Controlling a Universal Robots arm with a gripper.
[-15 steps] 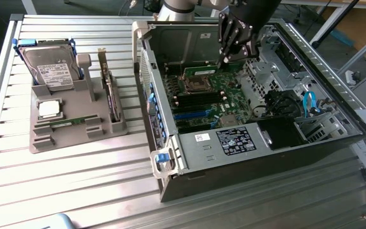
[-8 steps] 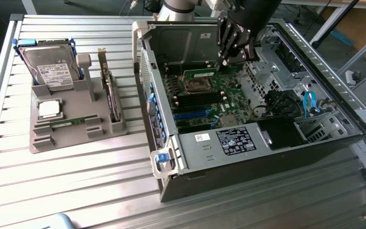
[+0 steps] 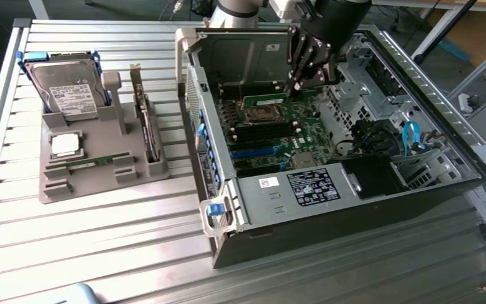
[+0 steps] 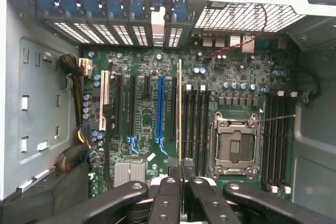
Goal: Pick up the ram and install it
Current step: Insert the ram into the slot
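My gripper hangs inside the open computer case, shut on the ram, a thin green stick with a white label held just above the motherboard. In the wrist view the ram shows edge-on as a thin pale line running out from between the black fingertips of the gripper. It hovers over the board between the blue and black expansion slots and the black memory slots beside the empty processor socket. I cannot tell whether it touches a slot.
A grey parts holder on the exterior view's left carries a hard drive, a silver processor chip, an upright dark expansion card and a small green board. Case walls, drive cages and cables surround the motherboard.
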